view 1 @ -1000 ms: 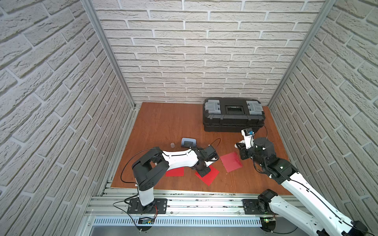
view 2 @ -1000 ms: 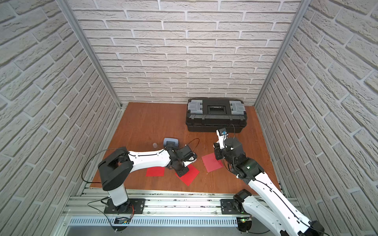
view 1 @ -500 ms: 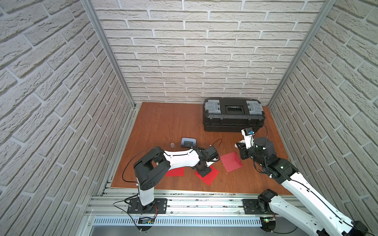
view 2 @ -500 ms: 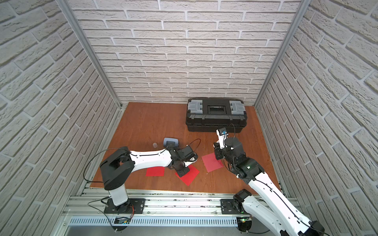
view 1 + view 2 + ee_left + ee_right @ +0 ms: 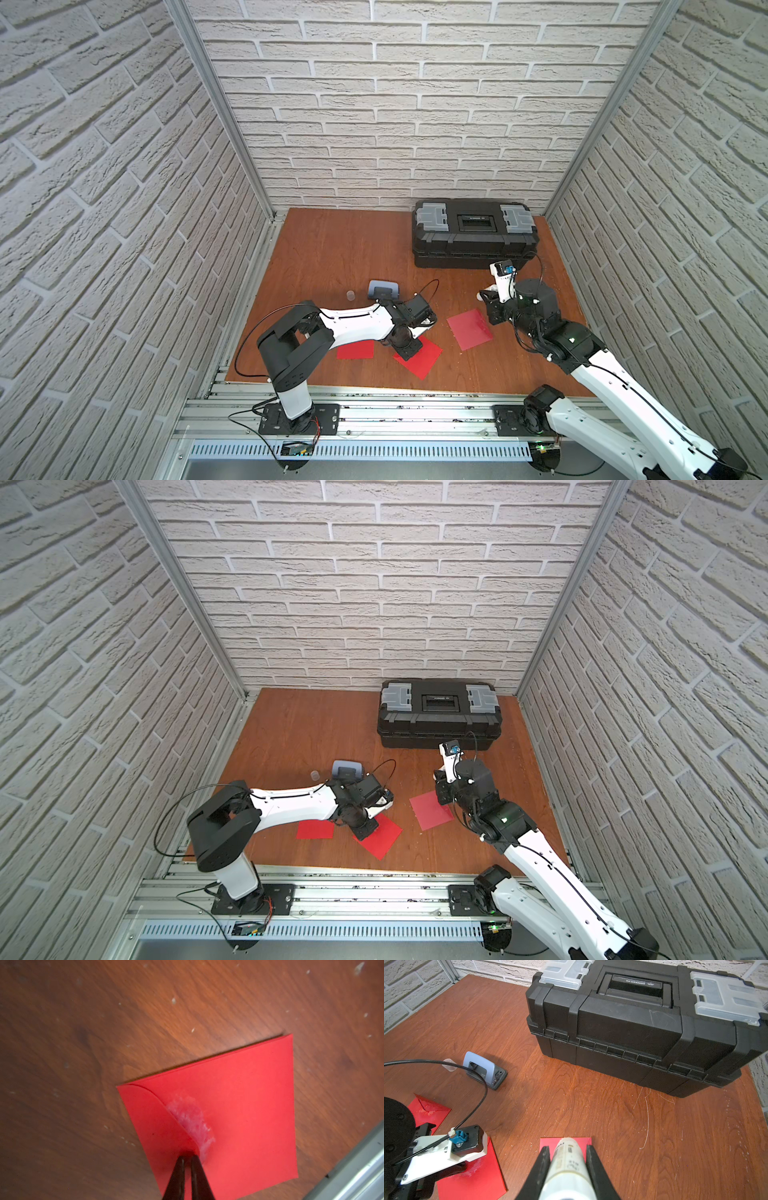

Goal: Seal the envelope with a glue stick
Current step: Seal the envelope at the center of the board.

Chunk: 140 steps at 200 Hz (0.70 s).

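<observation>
A red envelope (image 5: 228,1115) lies on the wooden table. Its curved flap (image 5: 162,1122) is folded over, and a whitish glue smear (image 5: 193,1120) runs along the flap's edge. My left gripper (image 5: 188,1156) is shut, with its tips at the point of the flap. I cannot tell whether paper sits between the tips. In both top views this gripper (image 5: 409,353) (image 5: 365,833) is low over the middle envelope (image 5: 424,361). My right gripper (image 5: 568,1147) is shut on the white glue stick (image 5: 569,1159), held above another red envelope (image 5: 469,329).
A third red envelope (image 5: 355,350) lies left of the middle one. A grey-blue hole punch (image 5: 383,289) and a small translucent cap (image 5: 350,295) sit behind the left arm. A black toolbox (image 5: 473,237) stands at the back right. Brick walls close three sides.
The left arm has shifted slightly over the middle envelope. The right arm has stayed where it was, still holding the glue stick.
</observation>
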{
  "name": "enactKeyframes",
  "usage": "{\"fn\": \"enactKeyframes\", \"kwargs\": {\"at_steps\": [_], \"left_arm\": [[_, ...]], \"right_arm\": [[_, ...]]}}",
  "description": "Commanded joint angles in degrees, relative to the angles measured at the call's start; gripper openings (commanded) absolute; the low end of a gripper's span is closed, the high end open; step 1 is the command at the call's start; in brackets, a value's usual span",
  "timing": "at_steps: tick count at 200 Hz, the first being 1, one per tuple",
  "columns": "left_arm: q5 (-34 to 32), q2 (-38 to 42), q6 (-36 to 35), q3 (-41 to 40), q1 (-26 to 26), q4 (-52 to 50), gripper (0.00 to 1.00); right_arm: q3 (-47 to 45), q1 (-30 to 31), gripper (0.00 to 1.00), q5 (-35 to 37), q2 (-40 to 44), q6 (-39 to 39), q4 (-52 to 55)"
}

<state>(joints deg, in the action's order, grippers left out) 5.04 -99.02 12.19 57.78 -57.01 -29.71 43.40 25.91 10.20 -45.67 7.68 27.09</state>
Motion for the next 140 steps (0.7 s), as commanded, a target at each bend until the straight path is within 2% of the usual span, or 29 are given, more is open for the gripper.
{"fn": "enactKeyframes", "kwargs": {"at_steps": [1,44,71,140], "left_arm": [[0.6,1.3,0.6,-1.0,0.2,0.0,0.11],[2.2,-1.6,2.2,-3.9,-0.2,-0.2,0.09],[2.7,-5.6,1.8,-2.5,-0.5,-1.7,0.08],[0.3,4.1,1.8,-1.8,-0.5,-0.8,0.11]], "right_arm": [[1.8,-0.4,0.03,-0.5,-0.2,-0.2,-1.3],[2.0,-0.4,0.03,-0.5,-0.6,-0.6,-1.3],[1.9,-0.4,0.03,-0.9,-1.0,-0.5,-1.6],[2.5,-0.4,0.03,-1.2,-1.3,-0.8,-1.8]]}}
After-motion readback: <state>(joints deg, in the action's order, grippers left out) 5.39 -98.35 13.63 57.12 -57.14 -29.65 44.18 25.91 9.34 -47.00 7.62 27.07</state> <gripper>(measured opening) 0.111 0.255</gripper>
